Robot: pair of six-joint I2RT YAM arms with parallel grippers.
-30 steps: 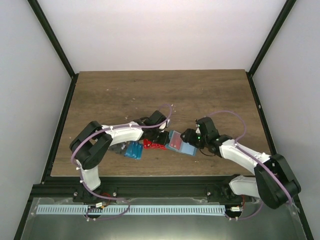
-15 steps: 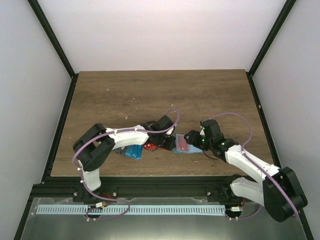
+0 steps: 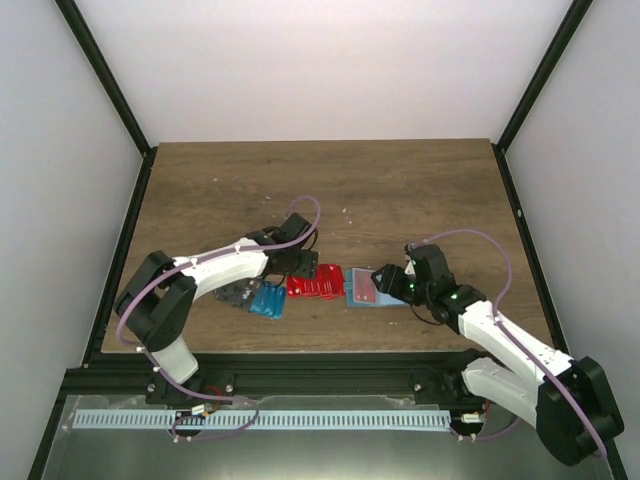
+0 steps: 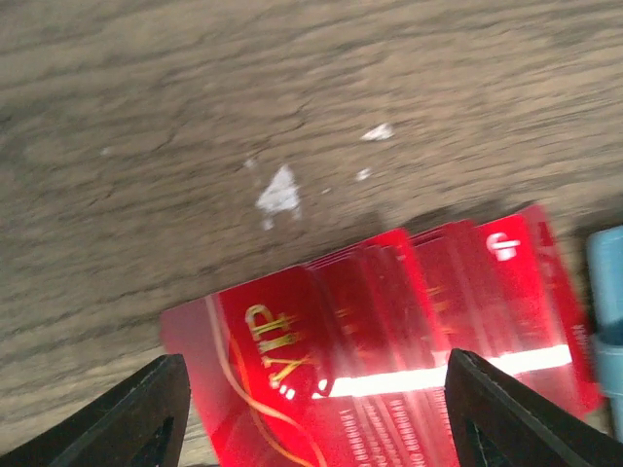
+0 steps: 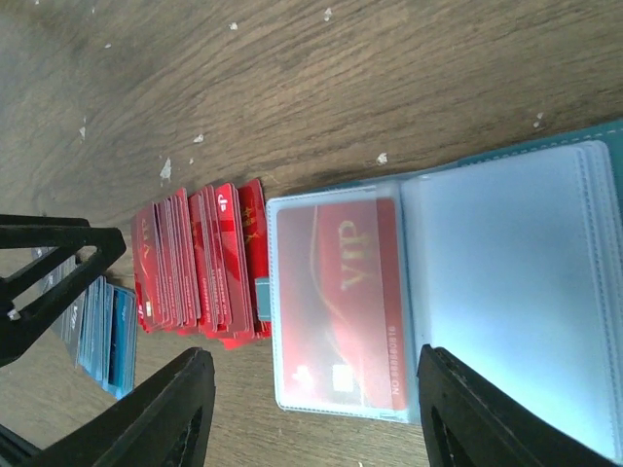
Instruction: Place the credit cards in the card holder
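Credit cards lower centre look thin, stiff, slick: pinch top one's exposed edge. Left gripper, right gripper both open.

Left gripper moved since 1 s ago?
Yes. The left gripper has backed leftward off the card holder, now just beyond the red cards, nearer the unmoved blue cards.

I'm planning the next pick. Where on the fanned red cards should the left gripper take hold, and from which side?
Probably the VIP card at the pile's end away from the card holder: pinch its free outer edge, coming down from that side. The red cards lie flat and overlapped, so only that edge looks clear of its neighbours.
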